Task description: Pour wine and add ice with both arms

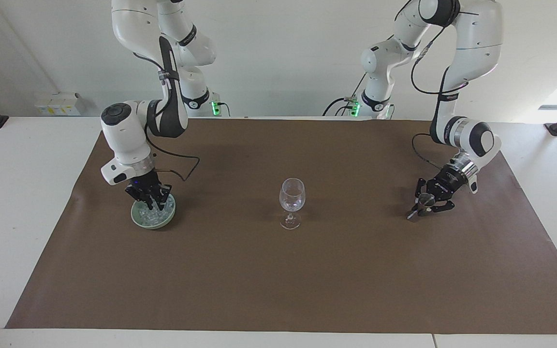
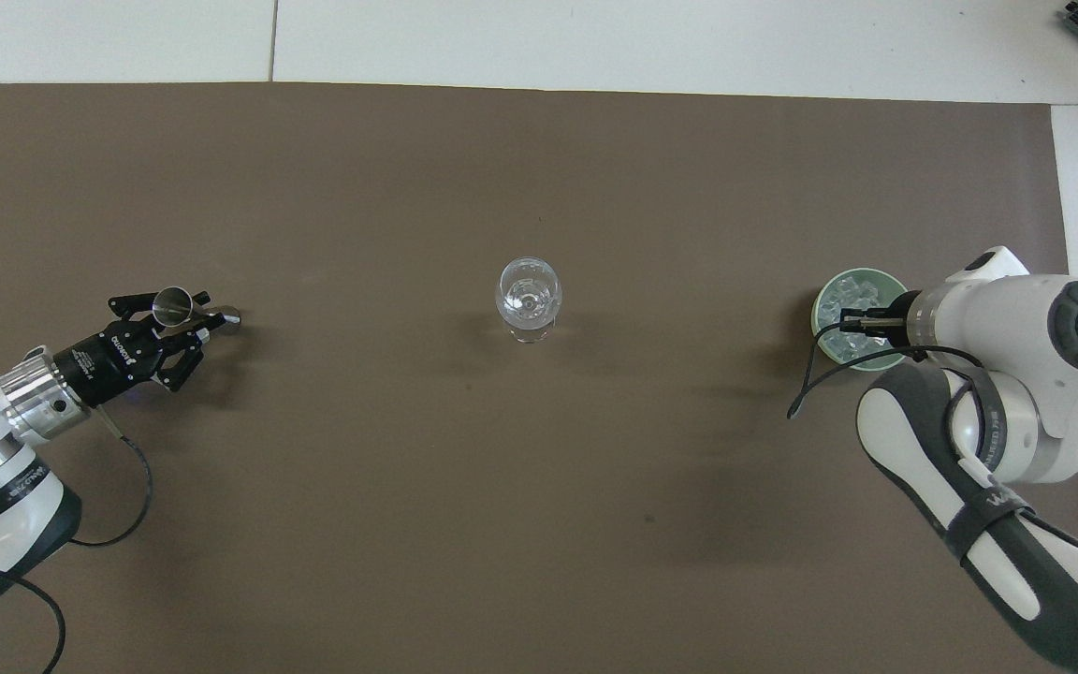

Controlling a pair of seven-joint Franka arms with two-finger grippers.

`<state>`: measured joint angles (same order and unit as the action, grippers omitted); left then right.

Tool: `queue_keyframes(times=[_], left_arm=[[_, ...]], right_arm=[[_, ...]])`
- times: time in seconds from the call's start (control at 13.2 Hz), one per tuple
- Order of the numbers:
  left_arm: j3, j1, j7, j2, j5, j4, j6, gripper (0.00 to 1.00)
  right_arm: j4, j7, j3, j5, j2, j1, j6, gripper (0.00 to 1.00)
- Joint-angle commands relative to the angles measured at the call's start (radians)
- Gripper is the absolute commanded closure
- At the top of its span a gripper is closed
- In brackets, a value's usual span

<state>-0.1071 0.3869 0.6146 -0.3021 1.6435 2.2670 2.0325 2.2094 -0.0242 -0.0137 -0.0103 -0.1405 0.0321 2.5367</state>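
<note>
We see small clear glassy ice cubes (image 1: 153,215) heaped in a round pale-green bowl (image 1: 139,220) toward the right arm's end of the brown-papered counter (image 1: 278,280). The black right end effector (image 1: 152,202), pressed together, dips into them. The black left end effector (image 1: 422,207) pinches a shiny metal jigger (image 1: 419,205). A clear stemmed glass (image 1: 291,202) stands between them.

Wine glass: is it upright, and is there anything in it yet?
Upright: the wine glass stands on its foot mid-mat. It looks empty, clear through in both views, with no wine or ice in it; the ice sits in the green bowl.
</note>
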Motion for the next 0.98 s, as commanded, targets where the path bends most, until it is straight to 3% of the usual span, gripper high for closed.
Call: queue_keyframes(times=[0.0,0.3,0.53,0.91], left_arm=[[-0.006,0.015,-0.003,-0.017,-0.007,-0.024,0.005,0.00],[-0.006,0.023,-0.007,-0.015,-0.069,-0.038,0.006,0.00],[-0.006,0.044,-0.004,-0.009,-0.235,-0.075,-0.001,0.00],[-0.005,0.066,-0.001,0.037,-0.610,-0.152,-0.008,0.00]], right_arm=[[0.015,0.007,0.008,0.006,0.024,0.006,-0.003,1.00],[-0.048,-0.002,0.015,-0.005,0.030,-0.001,-0.028,1.00],[-0.115,-0.003,0.023,-0.011,0.044,-0.004,-0.102,1.00],[-0.217,-0.196,0.139,-0.072,0.056,-0.004,-0.148,1.00]])
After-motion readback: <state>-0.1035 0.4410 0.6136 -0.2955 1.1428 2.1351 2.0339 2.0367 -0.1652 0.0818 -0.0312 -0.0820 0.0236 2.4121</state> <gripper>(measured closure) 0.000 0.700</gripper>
